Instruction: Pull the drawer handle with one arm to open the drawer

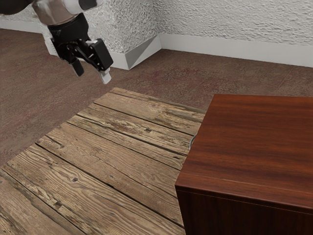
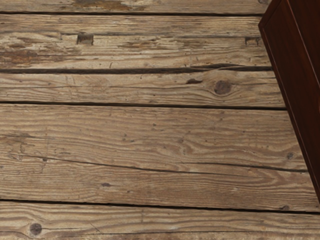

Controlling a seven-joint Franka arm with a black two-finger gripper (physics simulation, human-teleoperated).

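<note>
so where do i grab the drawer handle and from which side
Take the handle, the thin pale bar on the cabinet face that looks onto the table. Come in from the exterior view's left, over the planks, one finger on each side of the bar. It shows edge-on, so its exact shape is unclear. The gripper is open.

1. Table: weathered tan-grey planks with dark seams and knots.
2. Cabinet: glossy reddish-brown wood with fine streaked grain.
3. Gripper: black, with one white tip.
4. Floor: mottled dull brown-red.
5. Wall: white, rough stippled texture.
</note>
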